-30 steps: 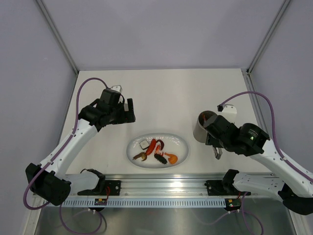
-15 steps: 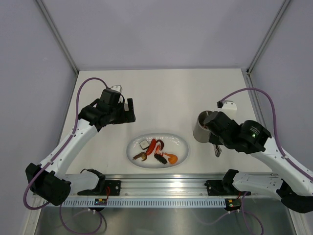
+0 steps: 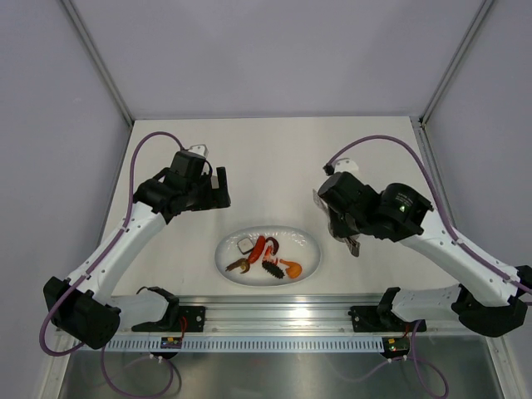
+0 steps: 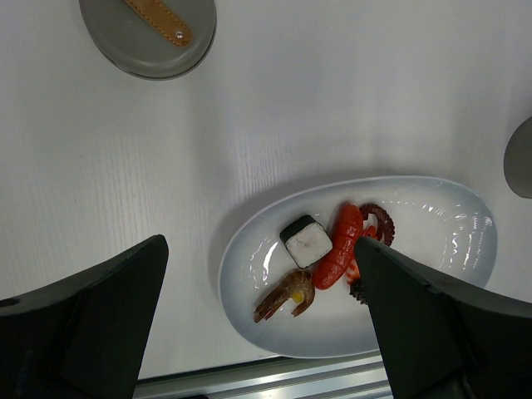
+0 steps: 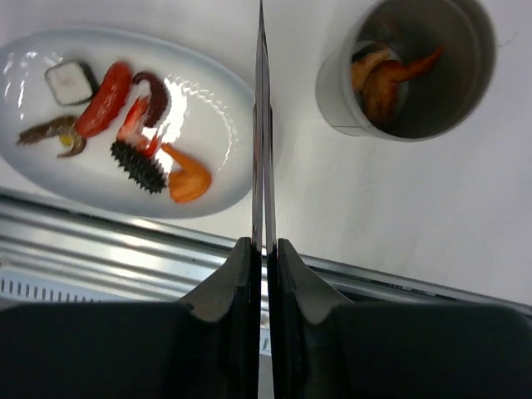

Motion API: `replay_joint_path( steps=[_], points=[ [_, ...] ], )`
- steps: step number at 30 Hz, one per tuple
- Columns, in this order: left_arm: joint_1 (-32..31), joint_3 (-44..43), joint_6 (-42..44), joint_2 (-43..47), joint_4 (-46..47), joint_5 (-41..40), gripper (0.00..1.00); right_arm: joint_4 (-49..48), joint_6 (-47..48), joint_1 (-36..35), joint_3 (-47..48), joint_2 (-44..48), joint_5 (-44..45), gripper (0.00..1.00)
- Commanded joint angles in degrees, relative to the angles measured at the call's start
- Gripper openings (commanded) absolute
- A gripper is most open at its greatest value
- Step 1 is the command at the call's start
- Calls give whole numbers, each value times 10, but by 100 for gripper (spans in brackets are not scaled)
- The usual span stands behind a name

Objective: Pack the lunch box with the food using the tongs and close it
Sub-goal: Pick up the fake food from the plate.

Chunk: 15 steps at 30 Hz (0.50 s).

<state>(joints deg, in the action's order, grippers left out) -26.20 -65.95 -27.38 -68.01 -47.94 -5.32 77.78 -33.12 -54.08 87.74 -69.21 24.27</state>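
The right gripper [image 5: 267, 246] is clamped tight on the tongs [image 5: 262, 125], squeezing their two thin arms flat together so no gap shows between them. Nothing is caught between the arms in the part that shows. In the wrist view their long axis runs straight out from the jaws, in line with the fingers. It passes over the gap between the plate's [image 5: 237, 87] right end and the lunch box [image 5: 339, 98], and the far tip leaves the view, so I cannot tell what is at it. From above, the arm hides only the middle of the tongs.

The lunch box stands upright and open toward the table's [image 3: 274, 150] right side, under the right wrist. Two orange-brown pieces [image 5: 384, 76] lie in it. Its lid [image 4: 148, 33] lies flat on the table, handle up, apart from the plate.

The plate sits by the middle of the near edge. It holds a white square [image 4: 307, 241], a red sausage [image 4: 341, 249], a dark red curl [image 4: 378, 220], a brown clawed piece [image 4: 284, 298], a dark ridged piece [image 5: 137, 166] and an orange piece [image 5: 189, 181].

The left gripper [image 3: 218, 189] hangs spread wide above the table's left half, holding nothing.
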Motion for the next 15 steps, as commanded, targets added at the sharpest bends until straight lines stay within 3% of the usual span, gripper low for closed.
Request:
replay_joint_path(
  steps=[1,8,15],
  points=[
    [-3,-12,5,7,6,-12,99,37,50,-46,-7,-5,-65,9],
    [-2,-8,0,5,10,-1,99,27,46,-99,-68,-22,-135,13],
    [-2,-7,-2,2,16,1,99,4,26,-110,-122,-1,-191,28]
  ],
)
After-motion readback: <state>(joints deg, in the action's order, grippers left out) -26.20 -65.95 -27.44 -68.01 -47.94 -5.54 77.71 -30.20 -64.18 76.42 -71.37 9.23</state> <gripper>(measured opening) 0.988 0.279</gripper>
